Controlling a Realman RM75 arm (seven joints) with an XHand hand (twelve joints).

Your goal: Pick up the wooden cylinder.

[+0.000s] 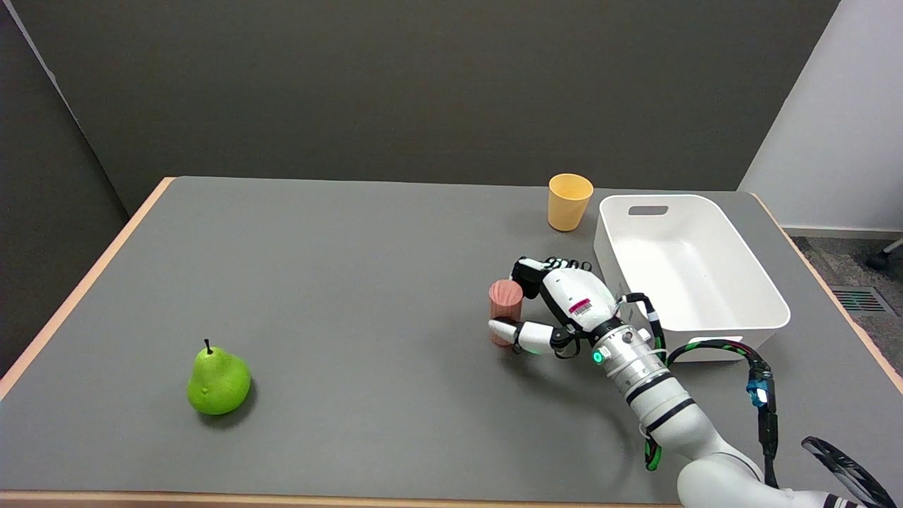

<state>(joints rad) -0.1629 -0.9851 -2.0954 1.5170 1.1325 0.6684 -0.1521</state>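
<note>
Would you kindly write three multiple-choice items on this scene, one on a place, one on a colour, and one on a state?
1. Where does the cup stand?
A. beside the bin's far left corner
B. inside the bin
C. next to the pear

2. What colour is the pear?
A. red
B. green
C. white

3. How is the cylinder placed?
A. lying flat in the bin
B. stacked on the cup
C. upright on the table, the right hand's fingers around it

Answers:
1 A: the cup sits on the table just left of the bin, at its far end.
2 B: its skin is bright green.
3 C: its round top faces up, and the right hand has fingers on both its sides.
</note>
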